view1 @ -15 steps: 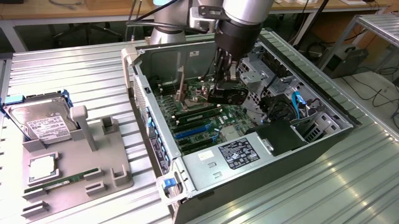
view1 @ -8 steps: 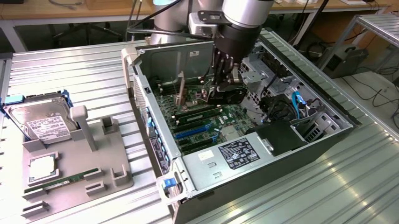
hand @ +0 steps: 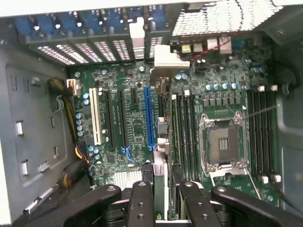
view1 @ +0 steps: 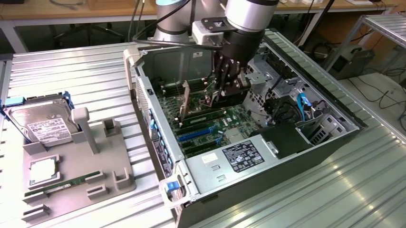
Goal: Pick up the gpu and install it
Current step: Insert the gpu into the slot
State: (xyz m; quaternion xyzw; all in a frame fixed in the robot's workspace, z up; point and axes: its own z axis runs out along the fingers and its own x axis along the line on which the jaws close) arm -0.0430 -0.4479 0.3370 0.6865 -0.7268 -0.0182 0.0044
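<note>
My gripper (view1: pixel 229 89) reaches down into the open computer case (view1: pixel 330 102) and is shut on the gpu (view1: pixel 199 102). I hold the card on edge over the green motherboard (view1: pixel 216 124), with its metal bracket toward the case's rear wall. From the wrist camera the gpu (hand: pixel 161 142) appears edge-on, running from its pale bracket (hand: pixel 165 57) back to between my black fingers (hand: pixel 141 203). It stands just beside the long blue slot (hand: pixel 148 118). I cannot tell whether its lower edge touches a slot.
On the exterior view's left, a grey fixture tray (view1: pixel 79 164) holds a silver hard drive (view1: pixel 39 126), a square chip (view1: pixel 43 170) and a green memory stick (view1: pixel 63 185). Inside the case are the bare processor socket (hand: pixel 222 142), memory slots (hand: pixel 262 137) and cable bundles (hand: pixel 71 142).
</note>
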